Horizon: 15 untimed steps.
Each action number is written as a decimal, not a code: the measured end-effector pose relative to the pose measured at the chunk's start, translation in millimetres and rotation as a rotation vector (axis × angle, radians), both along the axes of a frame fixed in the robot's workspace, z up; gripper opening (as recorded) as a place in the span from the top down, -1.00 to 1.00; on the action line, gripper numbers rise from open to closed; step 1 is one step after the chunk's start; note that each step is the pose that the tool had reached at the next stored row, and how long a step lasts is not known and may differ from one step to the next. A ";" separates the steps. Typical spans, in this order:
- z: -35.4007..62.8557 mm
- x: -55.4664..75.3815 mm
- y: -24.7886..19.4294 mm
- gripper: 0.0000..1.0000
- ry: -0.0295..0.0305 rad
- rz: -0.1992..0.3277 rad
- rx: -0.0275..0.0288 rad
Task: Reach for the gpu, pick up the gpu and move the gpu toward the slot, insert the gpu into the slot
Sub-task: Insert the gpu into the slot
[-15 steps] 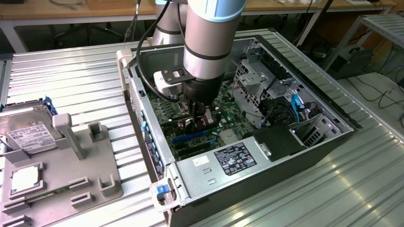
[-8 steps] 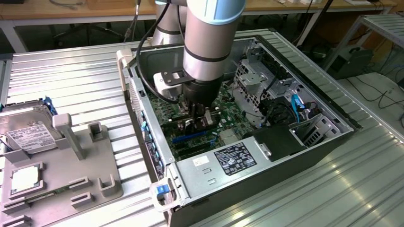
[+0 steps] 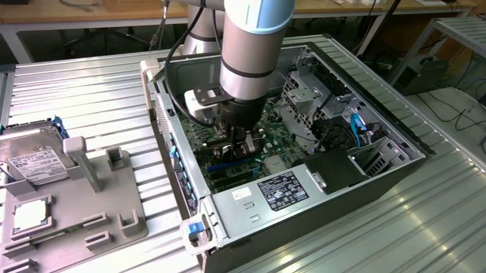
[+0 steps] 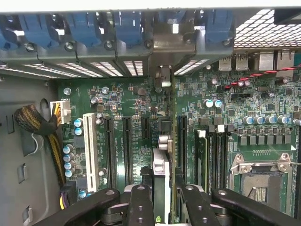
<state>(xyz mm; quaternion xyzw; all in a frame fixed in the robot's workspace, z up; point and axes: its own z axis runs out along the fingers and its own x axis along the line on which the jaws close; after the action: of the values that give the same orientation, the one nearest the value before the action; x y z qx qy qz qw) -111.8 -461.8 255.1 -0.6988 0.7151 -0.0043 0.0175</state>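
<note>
The computer case (image 3: 395,170) is showing bare grey sheet metal, perforated in places. The motherboard (image 4: 136,108) is looking matt green, the gpu (image 4: 161,188) edge-on with a silvery metal bracket. The counter (image 3: 83,96) is gleaming as ribbed, shiny metal. The gripper (image 4: 161,200) is looking matt black.

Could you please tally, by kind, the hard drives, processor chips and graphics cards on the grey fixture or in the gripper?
hard drive: 1, at the grey fixture
processor chip: 1, on the same fixture
gpu: 1, clamped in the gripper inside the case
Total: 3
</note>
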 end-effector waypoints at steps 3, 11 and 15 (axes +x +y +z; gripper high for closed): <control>-0.1 0.0 0.0 0.45 0.0000 0.000 0.0002; -0.1 0.1 0.0 0.45 0.0109 0.000 0.0002; -0.2 0.2 0.0 0.45 0.0248 0.000 0.0004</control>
<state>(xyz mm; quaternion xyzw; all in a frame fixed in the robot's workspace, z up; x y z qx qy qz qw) -111.6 -461.8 254.9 -0.6989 0.7152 0.0045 0.0087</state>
